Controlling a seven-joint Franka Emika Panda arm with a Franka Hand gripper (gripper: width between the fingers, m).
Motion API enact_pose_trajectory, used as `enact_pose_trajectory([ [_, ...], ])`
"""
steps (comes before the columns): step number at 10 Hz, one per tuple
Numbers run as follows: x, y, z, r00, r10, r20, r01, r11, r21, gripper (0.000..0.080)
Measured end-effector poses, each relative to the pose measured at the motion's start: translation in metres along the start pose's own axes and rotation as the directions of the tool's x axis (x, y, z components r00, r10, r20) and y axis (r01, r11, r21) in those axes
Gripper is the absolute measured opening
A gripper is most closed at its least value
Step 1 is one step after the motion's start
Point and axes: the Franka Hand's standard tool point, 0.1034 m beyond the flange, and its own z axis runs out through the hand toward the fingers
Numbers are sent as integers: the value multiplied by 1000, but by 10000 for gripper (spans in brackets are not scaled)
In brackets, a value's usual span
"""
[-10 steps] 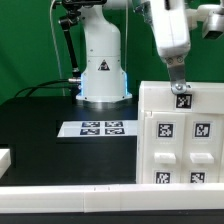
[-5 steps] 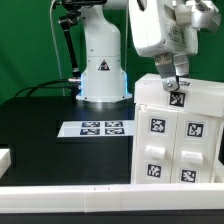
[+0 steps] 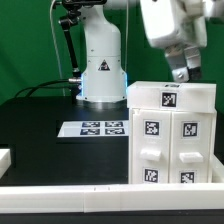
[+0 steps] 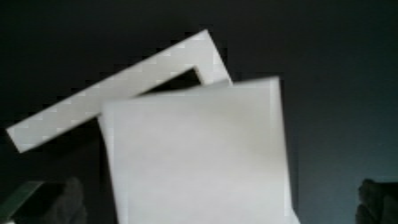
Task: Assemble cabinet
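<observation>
The cabinet point(image 3: 172, 135) is a large white box with recessed tagged panels, standing upright on the black table at the exterior view's right. It has one tag on its top face. My gripper point(image 3: 184, 72) hangs just above the cabinet's top right corner, apart from it. In the wrist view the cabinet point(image 4: 196, 160) fills the middle as a white slab. My dark fingers point(image 4: 39, 200) stand far out on either side and do not touch it. The gripper is open and empty.
The marker board point(image 3: 98, 128) lies flat on the table in front of the white robot base point(image 3: 102, 75). A white block point(image 3: 5, 157) sits at the exterior view's left edge. A white rail point(image 3: 90, 195) runs along the front. A white angled bar point(image 4: 125, 88) shows behind the cabinet.
The gripper has lifted off the cabinet's top tag and moved up and to the exterior view's right. The cabinet went from tilted to upright and sits further left.
</observation>
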Motion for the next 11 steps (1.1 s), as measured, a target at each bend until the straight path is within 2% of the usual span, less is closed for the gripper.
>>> enact_pose_trajectory([
  [3, -15, -2, -6, 1000, -14, 19, 13, 1000, 11, 797],
  [11, -14, 0, -2, 999, -40, 14, 40, 999, 5, 796],
])
